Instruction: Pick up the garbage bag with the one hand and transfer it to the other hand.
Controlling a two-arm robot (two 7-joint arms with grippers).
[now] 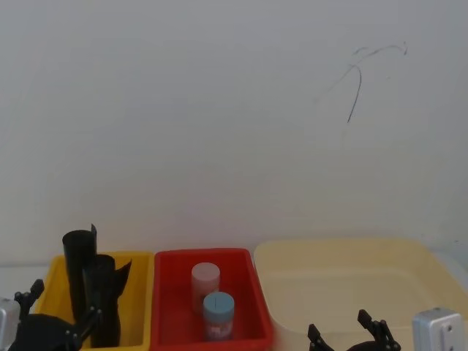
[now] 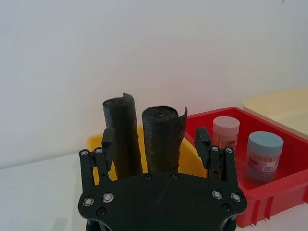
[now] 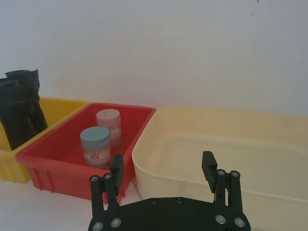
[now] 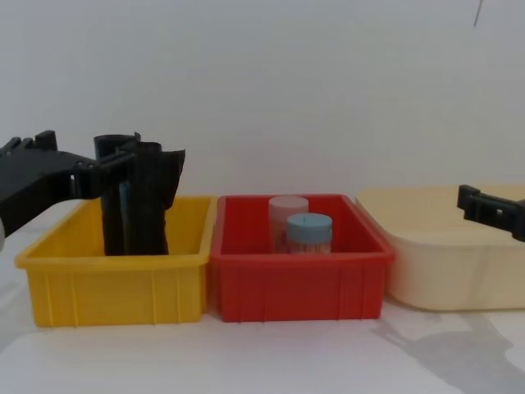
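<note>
Black crinkled garbage bag (image 1: 102,292) upright in the yellow bin (image 1: 142,292), head view; left wrist view, left gripper (image 2: 155,139) with fingers (image 2: 202,139) spread either side, not yet pinching; right wrist view, right gripper (image 3: 162,160) spread, empty; chest view, reaching step, so closing and lifting likely come next.

The head camera is looking down on the yellow bin (image 1: 146,307), red bin (image 1: 205,253) and cream tub (image 1: 336,245). The chest camera is facing those same three side-on, low over the surface (image 4: 246,361). The wrist cameras are peering forward over the left tool (image 2: 155,137) and right tool (image 3: 162,161), close to the bins.
</note>
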